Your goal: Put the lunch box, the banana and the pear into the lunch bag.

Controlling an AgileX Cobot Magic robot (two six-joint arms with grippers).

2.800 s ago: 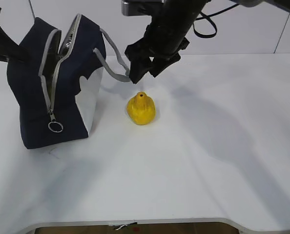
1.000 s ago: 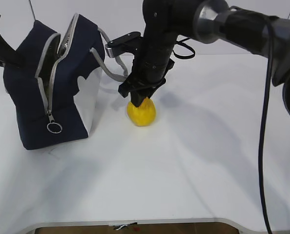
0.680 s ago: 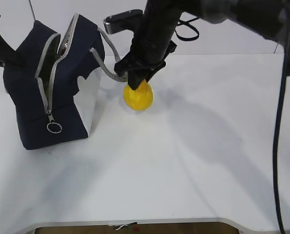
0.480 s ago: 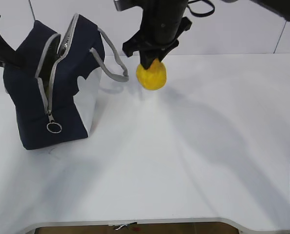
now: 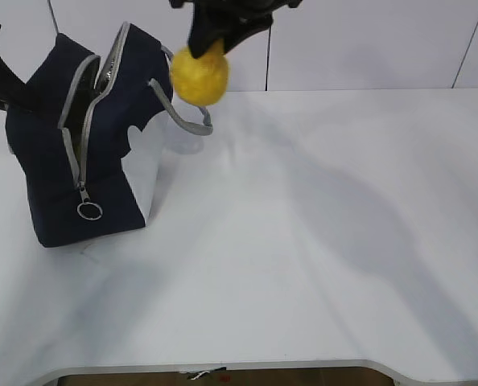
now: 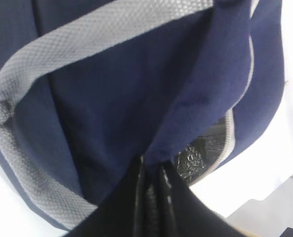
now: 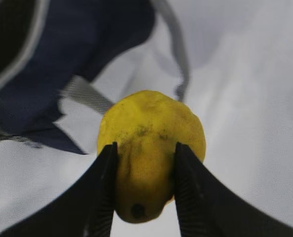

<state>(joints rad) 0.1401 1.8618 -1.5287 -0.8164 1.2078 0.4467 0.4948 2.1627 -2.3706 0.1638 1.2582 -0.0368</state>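
Exterior view: the right gripper [image 5: 211, 40] hangs at the top edge, its fingers clamped on the pear [image 5: 199, 74], which is in the air directly below it, clear of the table [image 5: 319, 241]. The bag [image 5: 86, 145] stands down and to the left of that gripper, its zipper open and one grey handle [image 5: 183, 117] looping out just under the pear. The left arm [image 5: 2, 76] enters at the far left, gripping the bag's left edge.

Left wrist view: the left gripper [image 6: 150, 185] is closed together on a fold of the bag's blue fabric [image 6: 196, 98]; silvery lining [image 6: 201, 153] shows just to its right, probably through the open mouth.

Right wrist view: the two black fingers [image 7: 107, 182] press the pear's [image 7: 151, 143] sides, stem end nearest the camera; the bag [image 7: 62, 64] lies beyond to the upper left.
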